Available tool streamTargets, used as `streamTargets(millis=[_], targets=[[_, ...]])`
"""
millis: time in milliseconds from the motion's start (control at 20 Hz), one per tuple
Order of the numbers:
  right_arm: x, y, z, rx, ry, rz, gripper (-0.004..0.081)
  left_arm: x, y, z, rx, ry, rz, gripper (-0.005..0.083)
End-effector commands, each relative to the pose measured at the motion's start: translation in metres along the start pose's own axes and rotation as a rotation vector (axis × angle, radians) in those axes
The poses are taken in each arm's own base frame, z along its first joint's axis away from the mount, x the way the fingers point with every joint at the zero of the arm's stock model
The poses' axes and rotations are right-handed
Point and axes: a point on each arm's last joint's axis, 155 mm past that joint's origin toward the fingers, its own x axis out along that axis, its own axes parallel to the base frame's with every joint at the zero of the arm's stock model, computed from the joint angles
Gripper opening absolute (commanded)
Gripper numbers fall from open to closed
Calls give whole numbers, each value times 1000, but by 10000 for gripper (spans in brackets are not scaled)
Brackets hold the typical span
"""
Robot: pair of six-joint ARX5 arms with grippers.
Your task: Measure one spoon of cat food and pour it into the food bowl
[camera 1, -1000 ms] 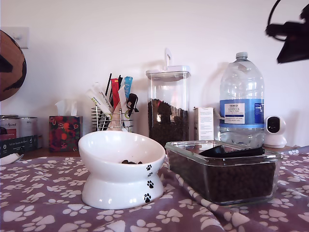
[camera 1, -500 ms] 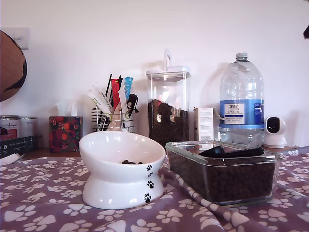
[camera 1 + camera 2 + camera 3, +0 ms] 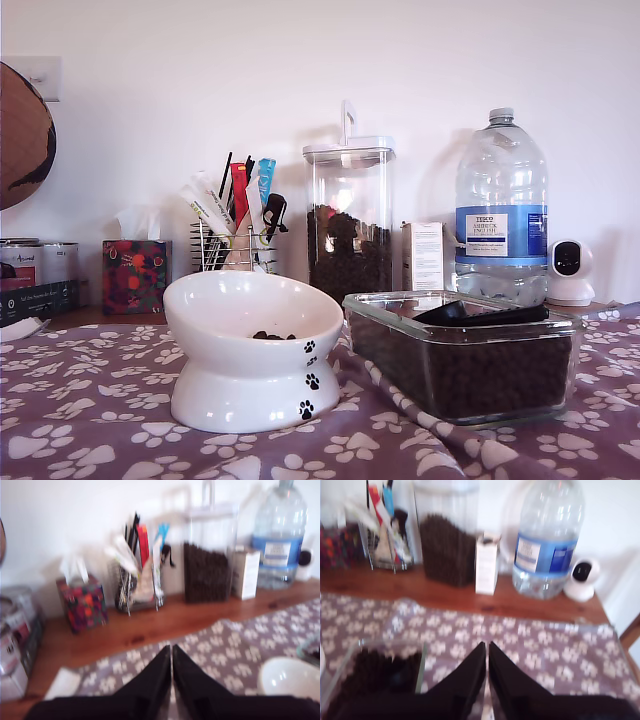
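Both my first gripper [image 3: 172, 672] and my second gripper [image 3: 487, 667] are pinched empty; misjudging the spoon [image 3: 480, 312] could scatter cat food [image 3: 470, 372].

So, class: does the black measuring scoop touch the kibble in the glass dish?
Touching. In the exterior view the spoon lies on top of the cat food inside the clear glass dish, its cup resting on the pellets with no gap showing.

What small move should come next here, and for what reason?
Probably my second gripper should open its jaws and descend toward the scoop lying on the kibble in the glass dish. Both grippers are shut and hold nothing; the dish shows near the second one. The white bowl holds only a few pellets.
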Motion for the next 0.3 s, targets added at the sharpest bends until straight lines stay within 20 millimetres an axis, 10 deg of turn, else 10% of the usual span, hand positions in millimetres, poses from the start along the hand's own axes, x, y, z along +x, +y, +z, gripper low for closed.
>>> streamTargets(millis=[0,250], targets=[[2,3,-16,0,59,12,-10,1,0,-13,-13,53,-1,-19],[-4,7,-58,-2,226,29,-10,-5,-2,-56,-63,221,-2,-19]])
